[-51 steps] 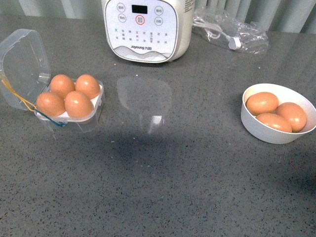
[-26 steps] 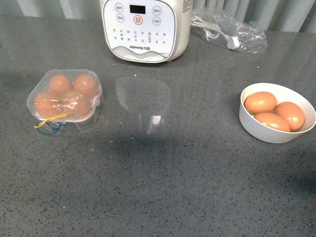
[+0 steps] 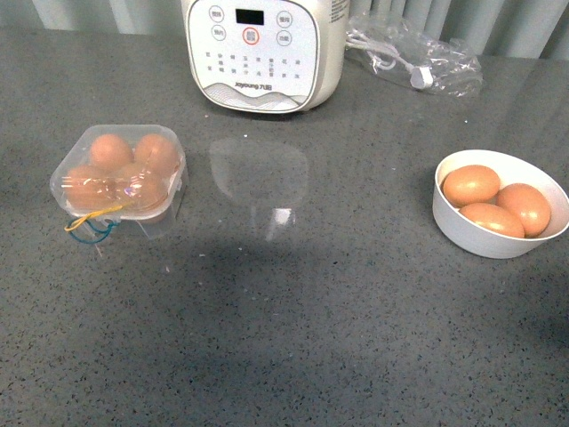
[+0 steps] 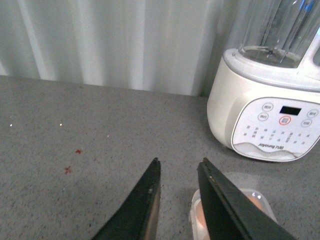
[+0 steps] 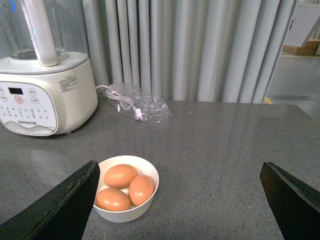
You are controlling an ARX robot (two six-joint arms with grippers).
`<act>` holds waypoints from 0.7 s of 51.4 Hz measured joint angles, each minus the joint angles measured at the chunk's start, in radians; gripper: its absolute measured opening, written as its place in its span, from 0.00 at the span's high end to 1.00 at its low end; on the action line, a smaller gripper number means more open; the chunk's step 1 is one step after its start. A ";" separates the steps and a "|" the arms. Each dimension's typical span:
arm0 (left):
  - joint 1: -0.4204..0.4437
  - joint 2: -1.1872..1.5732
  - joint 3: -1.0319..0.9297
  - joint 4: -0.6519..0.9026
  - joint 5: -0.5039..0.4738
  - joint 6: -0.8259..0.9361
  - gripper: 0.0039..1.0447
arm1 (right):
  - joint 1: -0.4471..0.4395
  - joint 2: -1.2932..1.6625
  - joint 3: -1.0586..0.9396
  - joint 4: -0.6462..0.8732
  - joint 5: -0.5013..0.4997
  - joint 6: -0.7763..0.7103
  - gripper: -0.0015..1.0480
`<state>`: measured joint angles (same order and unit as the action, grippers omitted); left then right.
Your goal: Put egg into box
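The clear plastic box (image 3: 119, 173) sits at the left of the table with its lid shut over several orange-brown eggs (image 3: 111, 151). Its yellow and blue bands (image 3: 89, 224) lie loose at its front. Neither arm shows in the front view. My left gripper (image 4: 178, 167) is open and empty, raised above the table; the box (image 4: 255, 202) shows partly behind one finger. My right gripper (image 5: 180, 172) is wide open and empty above the table, with the white bowl (image 5: 126, 211) of three eggs (image 5: 120, 175) near one finger.
A white blender base (image 3: 264, 49) stands at the back centre. A clear bag with a white cable (image 3: 413, 55) lies at the back right. The white bowl (image 3: 484, 238) with three eggs stands at the right. Grey curtains hang behind the table.
A second ago the box lid stood open to the left; it closed over the eggs by half a second ago. The bands now lie at the box's front. The bowl is unmoved.
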<state>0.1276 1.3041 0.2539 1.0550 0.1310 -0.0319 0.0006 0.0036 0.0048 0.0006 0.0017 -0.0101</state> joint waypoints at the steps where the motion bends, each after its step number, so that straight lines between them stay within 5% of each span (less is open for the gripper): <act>1: -0.003 -0.002 -0.014 0.006 -0.004 0.003 0.78 | 0.000 0.000 0.000 0.000 0.000 0.000 0.07; 7: -0.018 -0.032 -0.095 0.037 -0.036 0.011 0.97 | 0.000 0.000 0.000 0.000 -0.004 0.000 0.07; 21: -0.115 -0.291 -0.190 -0.122 -0.129 0.024 0.97 | 0.000 0.000 0.000 0.000 -0.003 0.000 0.07; 36: -0.125 -0.550 -0.225 -0.331 -0.132 0.024 0.97 | 0.000 0.000 0.000 0.000 -0.004 0.000 0.07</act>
<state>0.0025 0.7544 0.0292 0.7242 -0.0006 -0.0078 0.0006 0.0036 0.0048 0.0006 -0.0021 -0.0101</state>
